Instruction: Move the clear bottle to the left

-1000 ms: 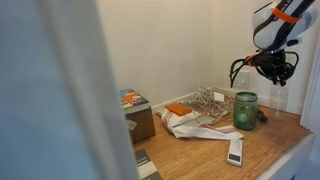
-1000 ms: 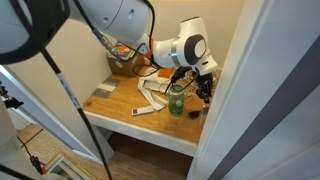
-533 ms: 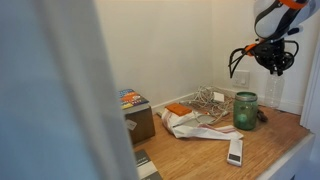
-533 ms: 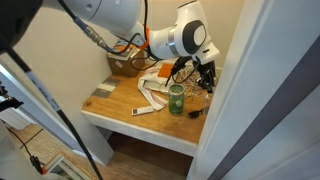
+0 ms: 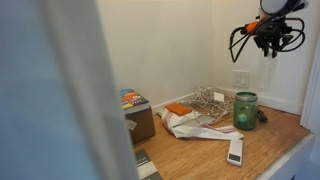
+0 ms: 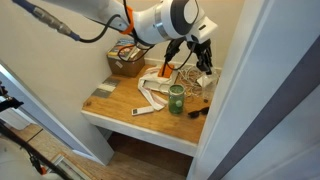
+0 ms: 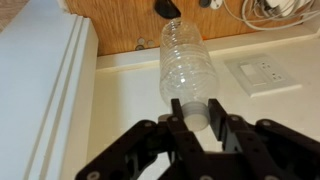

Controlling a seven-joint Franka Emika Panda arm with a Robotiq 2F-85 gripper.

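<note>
The clear bottle (image 7: 185,65) hangs high above the table (image 5: 275,137).
The tool (image 7: 196,118) pinches its neck; the green jar (image 5: 245,110) stands on the table below.

Domestic-looking nook, most likely a room in a house or a small home office. A wooden worktop (image 5: 275,135) is built into a recess between plain cream walls, and white painted moulding (image 7: 75,60) runs along one side. A white wall socket (image 7: 260,73) is set in the back wall, just above the worktop's back edge. Everyday household clutter lies on the wood: a tangle of pale cables (image 5: 210,98) along the back edge, a green glass jar (image 5: 245,110), a crumpled cloth (image 5: 195,122) near the middle, a slim white remote-shaped object (image 5: 235,151) near the front edge, and a cardboard box with books on top in a back corner.
</note>
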